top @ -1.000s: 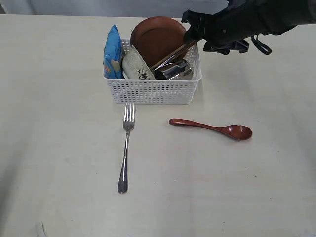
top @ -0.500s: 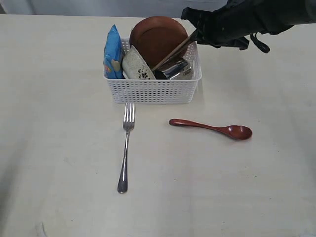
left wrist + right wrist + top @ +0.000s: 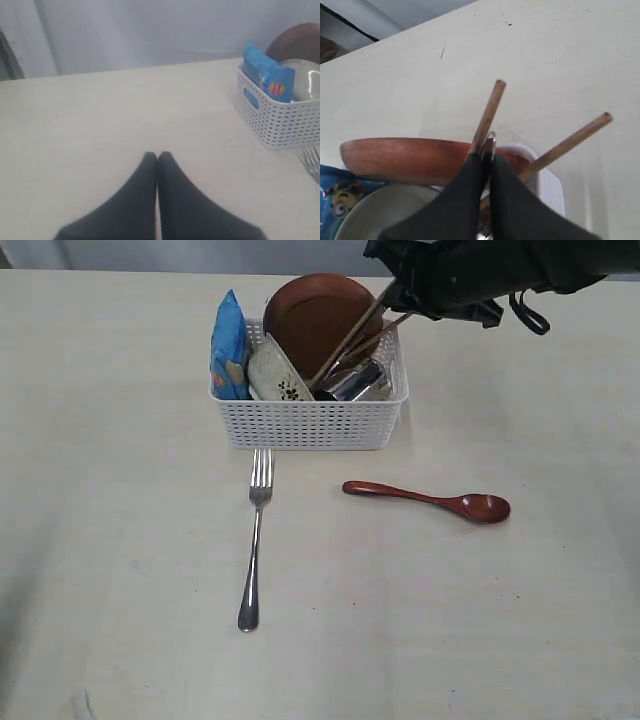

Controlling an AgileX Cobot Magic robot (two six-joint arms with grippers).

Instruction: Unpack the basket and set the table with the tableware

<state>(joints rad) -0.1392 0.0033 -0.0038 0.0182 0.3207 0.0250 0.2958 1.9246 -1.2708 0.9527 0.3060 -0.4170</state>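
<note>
Change since earlier: the right gripper [image 3: 394, 295] is now found higher above the basket's far right corner, and the chopstick [image 3: 355, 332] is tilted more steeply, spread apart from its twin.
Right gripper: the fingers are closed tight on the upper part of the chopstick [image 3: 488, 114] – its end sticks out past the fingertips [image 3: 479, 161]. A thin steel sliver [image 3: 491, 136] is seen pinched beside it; what it belongs to cannot be told.
Second chopstick [image 3: 385, 330]: it is angled away from the first and is not seen to be gripped.
Basket [image 3: 310, 425]: it is set at the far middle of the table [image 3: 120, 540], and the lower chopstick ends are kept inside it.
Contents: the plate [image 3: 310, 315] is stood on edge at the back, the bowl [image 3: 275, 375] is leaned in front, the cup [image 3: 358, 382] is laid at the right, and the blue chip bag [image 3: 229, 345] is upright at the left.
Already laid out: the fork [image 3: 255, 540] is placed just before the basket, tines toward it – the spoon [image 3: 430, 502] is laid to its right, well apart.
Left gripper [image 3: 157, 156]: it is closed on nothing, over bare table.
</note>
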